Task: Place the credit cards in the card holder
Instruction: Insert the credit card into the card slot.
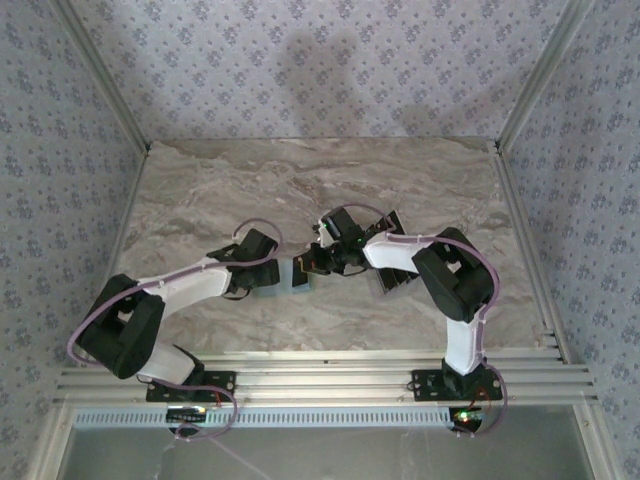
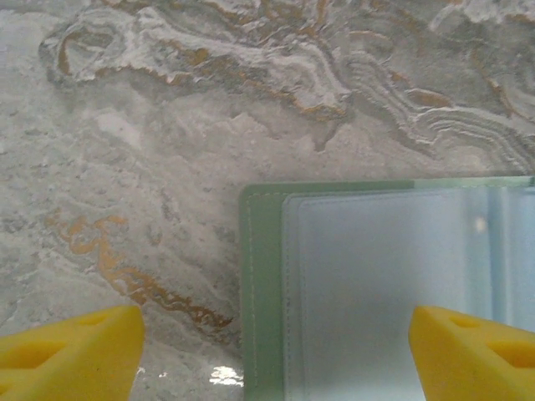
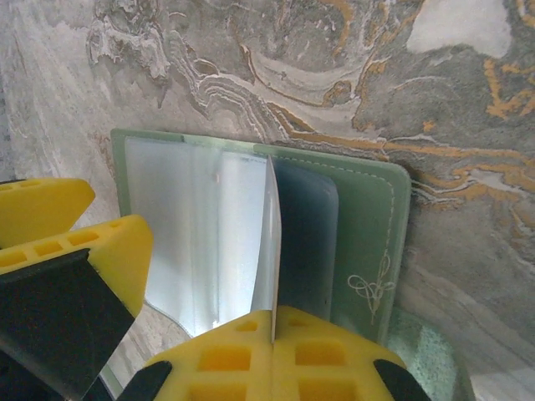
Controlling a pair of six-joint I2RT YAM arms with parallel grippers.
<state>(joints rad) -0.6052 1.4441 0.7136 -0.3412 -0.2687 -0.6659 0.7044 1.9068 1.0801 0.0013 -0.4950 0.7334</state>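
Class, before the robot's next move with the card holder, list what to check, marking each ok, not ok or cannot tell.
1. Card holder lying open on the table: ok.
2. Left end effector open, straddling the holder's edge: ok.
3. Right end effector shut on a thin pale-edged sheet: ok.
4. That sheet is a card, not a sleeve: cannot tell.
5. Sheet lined up with a pocket: cannot tell.

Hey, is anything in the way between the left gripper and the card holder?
Nothing visible. The open left gripper hangs just above the card holder, its fingers either side of one edge, with bare marble table beside it.
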